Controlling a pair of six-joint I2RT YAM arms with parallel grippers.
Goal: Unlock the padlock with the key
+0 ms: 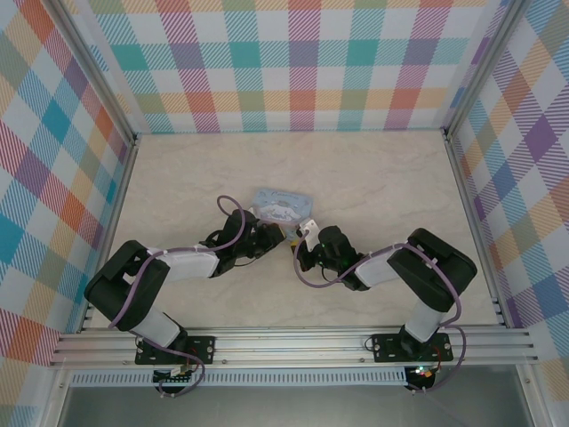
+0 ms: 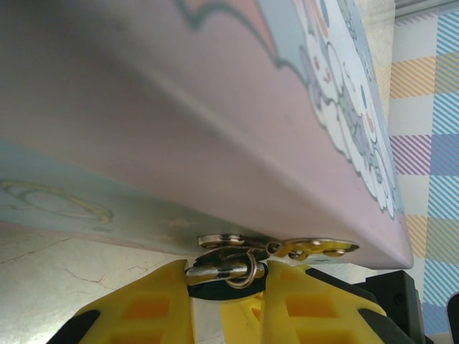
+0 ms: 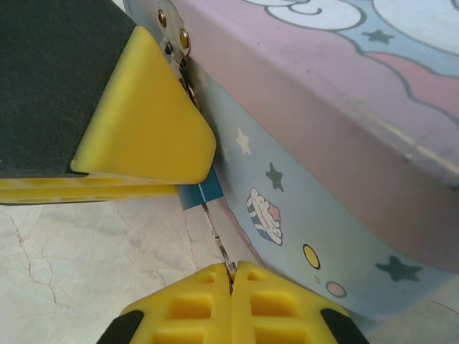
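My left pincer [image 2: 226,278] is clenched on the padlock [image 3: 199,195], which hangs from the riveted hasp [image 3: 174,34] at the tin's front wall, just under the lid edge. My right pincer [image 3: 231,276] is clamped tight on the key [image 3: 217,240], a thin silver blade that runs up from my fingertips into the underside of the teal lock body, close beside the tin [image 3: 323,179] and just above the bench [image 3: 79,272].

I judge the task to be about halfway. Both parts are in hand and the key is at or in the keyhole, though I cannot tell how deep it sits. The turn and the release of the shackle look undone, since the lock hangs on the hasp.

I can read no brand or wording. The tin carries pictures: white clouds, dark stars, a cupcake and small coloured dots on pale blue and pink.
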